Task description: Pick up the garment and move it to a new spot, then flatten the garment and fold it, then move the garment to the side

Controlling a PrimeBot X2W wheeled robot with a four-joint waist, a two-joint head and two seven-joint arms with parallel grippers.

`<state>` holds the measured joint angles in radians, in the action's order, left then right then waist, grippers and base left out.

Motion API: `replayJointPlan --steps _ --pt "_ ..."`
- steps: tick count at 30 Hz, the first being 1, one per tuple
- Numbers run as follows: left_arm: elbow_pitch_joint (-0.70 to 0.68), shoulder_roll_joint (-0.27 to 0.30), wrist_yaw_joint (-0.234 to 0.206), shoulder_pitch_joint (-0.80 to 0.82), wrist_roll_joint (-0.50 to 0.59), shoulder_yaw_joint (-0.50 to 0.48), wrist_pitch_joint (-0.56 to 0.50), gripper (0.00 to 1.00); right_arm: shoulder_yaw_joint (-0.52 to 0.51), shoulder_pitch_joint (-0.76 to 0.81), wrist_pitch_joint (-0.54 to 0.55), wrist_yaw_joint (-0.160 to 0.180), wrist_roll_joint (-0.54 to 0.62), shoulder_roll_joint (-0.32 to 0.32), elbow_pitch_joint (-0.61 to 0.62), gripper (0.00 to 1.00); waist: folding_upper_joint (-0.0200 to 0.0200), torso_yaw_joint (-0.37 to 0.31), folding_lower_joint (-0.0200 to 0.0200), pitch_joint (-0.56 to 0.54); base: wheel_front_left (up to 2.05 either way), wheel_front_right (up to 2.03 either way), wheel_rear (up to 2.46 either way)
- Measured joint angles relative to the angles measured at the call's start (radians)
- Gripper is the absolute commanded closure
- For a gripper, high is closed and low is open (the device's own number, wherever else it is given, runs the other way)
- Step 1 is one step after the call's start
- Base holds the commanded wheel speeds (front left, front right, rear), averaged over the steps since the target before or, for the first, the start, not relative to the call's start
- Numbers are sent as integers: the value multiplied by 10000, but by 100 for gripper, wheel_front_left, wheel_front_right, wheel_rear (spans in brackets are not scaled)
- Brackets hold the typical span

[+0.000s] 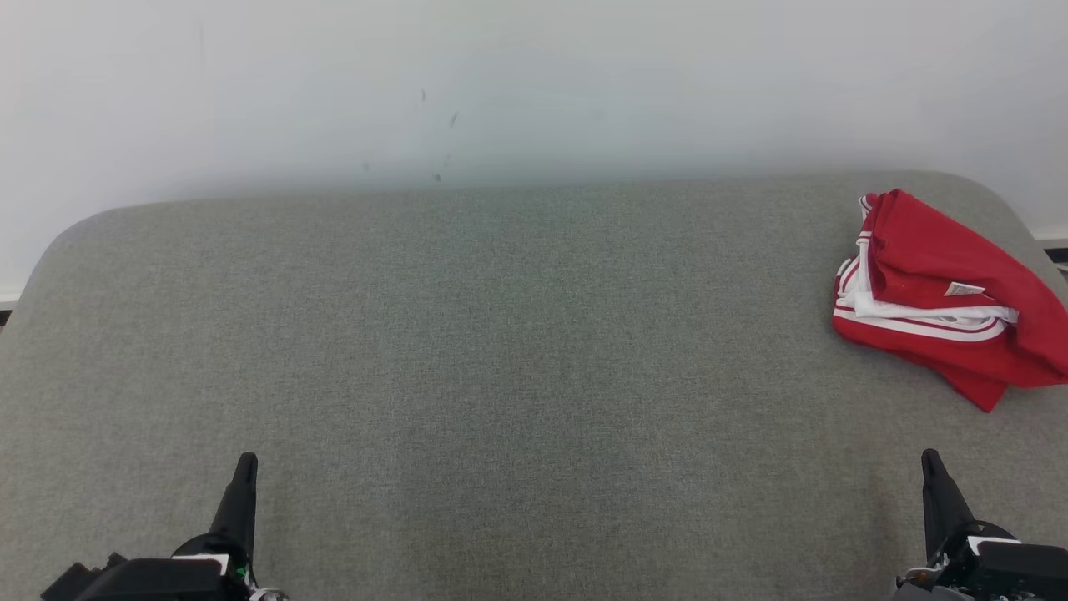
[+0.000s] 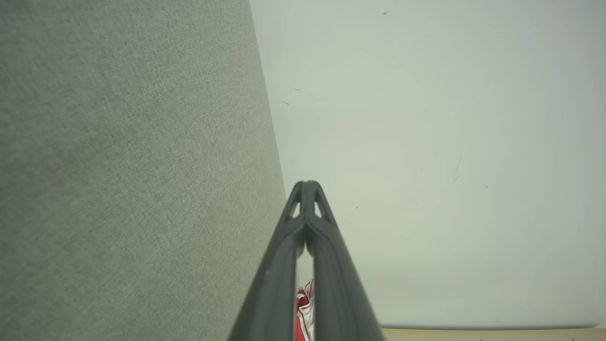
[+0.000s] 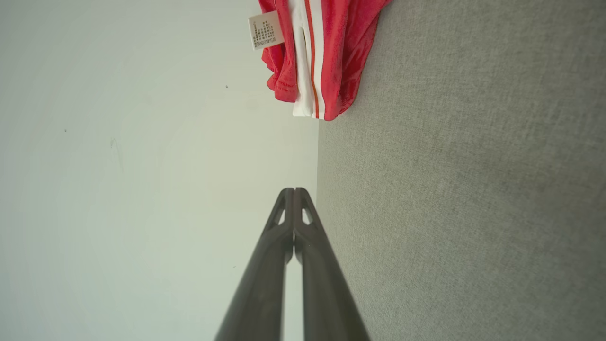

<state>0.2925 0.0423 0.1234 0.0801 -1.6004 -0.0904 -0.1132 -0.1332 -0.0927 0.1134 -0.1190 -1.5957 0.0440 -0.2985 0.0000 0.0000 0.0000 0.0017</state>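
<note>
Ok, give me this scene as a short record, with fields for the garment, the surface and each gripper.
surface: grey fabric, rounded far corners
garment: red with white stripes, loosely folded, white label on top
garment place: far right of the surface, near its edge
left gripper: shut, empty, far from the garment
right gripper: shut, empty, nearer the garment, not touching

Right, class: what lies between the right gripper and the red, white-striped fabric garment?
Bare grey woven surface, in the head view, separates the right gripper from the red garment.
</note>
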Motion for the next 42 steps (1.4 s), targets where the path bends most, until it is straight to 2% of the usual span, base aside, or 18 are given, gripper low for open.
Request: replayJointPlan --steps 42 --pt "10 -2 2 0 -2 0 0 100 2 0 0 0 -2 -2 0 100 0 0 0 -1 0 0 0"
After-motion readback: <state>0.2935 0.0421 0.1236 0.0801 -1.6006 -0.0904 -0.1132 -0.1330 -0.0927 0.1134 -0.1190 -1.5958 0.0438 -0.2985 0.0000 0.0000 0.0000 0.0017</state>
